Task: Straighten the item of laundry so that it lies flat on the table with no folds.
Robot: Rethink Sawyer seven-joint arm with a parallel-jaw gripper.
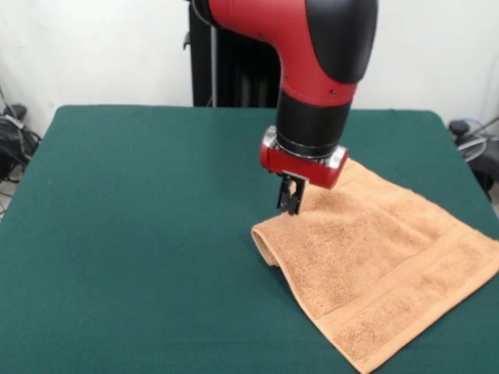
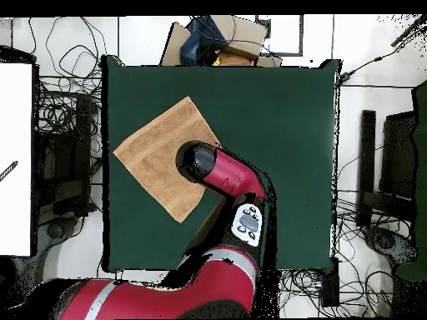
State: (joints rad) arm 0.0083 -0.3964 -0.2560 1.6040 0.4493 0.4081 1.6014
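Note:
The orange-tan towel point(image 1: 382, 273) lies on the right part of the green table point(image 1: 140, 218), turned like a diamond. Its left edge is doubled over in a rolled fold point(image 1: 265, 243); the rest looks mostly flat. My gripper point(image 1: 290, 204) points straight down over the towel's far left part, just behind that fold, with its tips a little above the cloth's surface. Its jaws look shut, and no cloth is lifted. In the overhead view the towel point(image 2: 154, 154) lies at the table's left side, and my arm's wrist point(image 2: 197, 162) covers its right corner and hides the gripper.
The table point(image 2: 275, 125) shows bare green cloth beside the towel. Cables and equipment lie on the floor around it point(image 2: 62, 125). A cardboard box point(image 2: 221, 37) stands past the far edge in the overhead view. My arm's pedestal point(image 1: 234, 70) stands behind the table.

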